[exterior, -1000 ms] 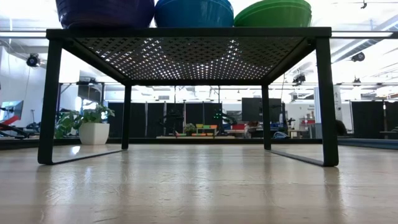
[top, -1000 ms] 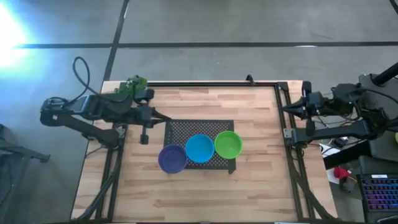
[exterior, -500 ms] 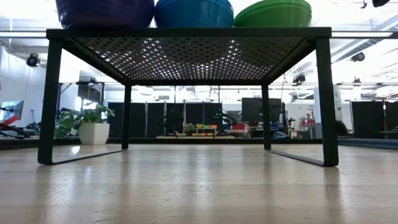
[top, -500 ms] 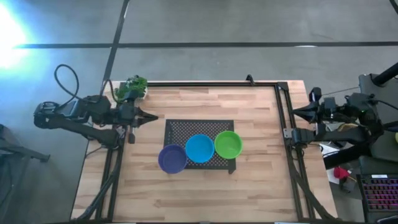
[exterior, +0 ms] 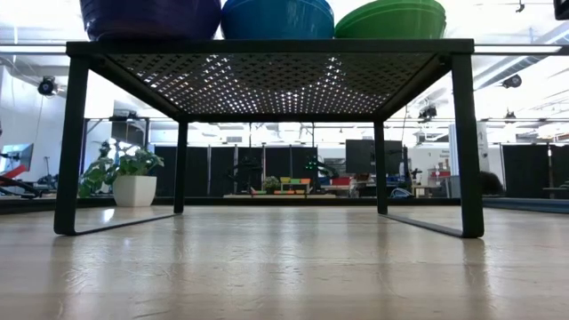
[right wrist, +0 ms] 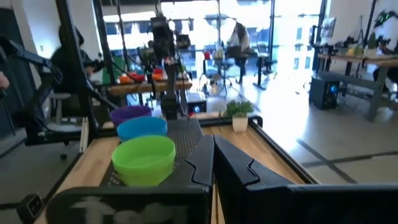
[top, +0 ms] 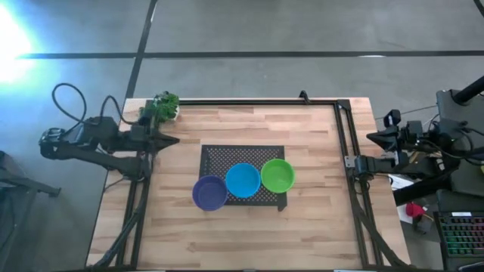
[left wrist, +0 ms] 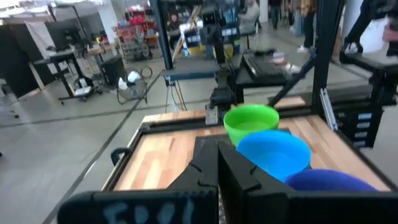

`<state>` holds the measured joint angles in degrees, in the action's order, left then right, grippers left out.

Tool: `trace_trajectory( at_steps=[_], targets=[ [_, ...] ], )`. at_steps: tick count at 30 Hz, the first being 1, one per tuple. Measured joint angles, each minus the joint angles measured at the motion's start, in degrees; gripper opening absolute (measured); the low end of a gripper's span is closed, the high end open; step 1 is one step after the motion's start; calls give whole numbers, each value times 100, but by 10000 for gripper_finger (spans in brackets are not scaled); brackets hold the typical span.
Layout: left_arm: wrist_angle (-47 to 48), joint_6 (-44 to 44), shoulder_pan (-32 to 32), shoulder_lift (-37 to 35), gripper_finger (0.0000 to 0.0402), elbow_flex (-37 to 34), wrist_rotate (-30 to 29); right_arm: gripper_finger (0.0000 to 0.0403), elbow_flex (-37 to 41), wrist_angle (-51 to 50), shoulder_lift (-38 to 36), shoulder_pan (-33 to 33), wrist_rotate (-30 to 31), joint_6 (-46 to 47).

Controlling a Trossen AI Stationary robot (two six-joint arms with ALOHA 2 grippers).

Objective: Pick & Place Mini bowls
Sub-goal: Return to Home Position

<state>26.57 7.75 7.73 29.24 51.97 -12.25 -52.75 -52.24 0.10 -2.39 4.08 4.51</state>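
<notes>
**Bowls**: three colours in a row on the black mesh shelf (top: pixel 227 155) at mid-table.
- The purple bowl (top: pixel 209 193) sits toward the left arm's side.
- The blue bowl (top: pixel 243 180) is in the middle.
- The green bowl (top: pixel 277 174) sits toward the right arm's side.
- All are upright, mouths up, each close against its neighbour.
- From where I stand I cannot tell whether any one is a single bowl or several nested.

**Shelf**: four-legged, standing on the wooden table (top: pixel 249 234).

**Plant** (top: pixel 162 106): small and potted, at the table's corner on the left arm's side, well apart from the bowls.

**Left tool** (top: pixel 168 139): fingers pressed together, holding nothing. It sits at the table's left edge, near the plant, pointing toward the shelf.

**Right tool** (top: pixel 374 137): fingers pressed together, holding nothing. It sits beyond the table's right edge, pointing inward.

**Step in hand, as I judge it**: the placing looks finished, and both arms are to fold to rest. To do that well:
- Each arm draws straight back from the table and avoids swinging sideways.
- The left arm minds the plant at its side.
- Both tools are held level or raised, never dipped toward the bowls' rims. Light, glossy bowls like these would likely slide off the shelf at a nudge.
</notes>
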Motion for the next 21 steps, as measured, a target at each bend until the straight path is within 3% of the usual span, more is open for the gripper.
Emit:
trace_trajectory(
  at_steps=[21],
  targets=[
    [-237, -42, 0, -1322, 0, -709, 17, 8, 8, 27, 2, 0, 31, -42]
  ],
)
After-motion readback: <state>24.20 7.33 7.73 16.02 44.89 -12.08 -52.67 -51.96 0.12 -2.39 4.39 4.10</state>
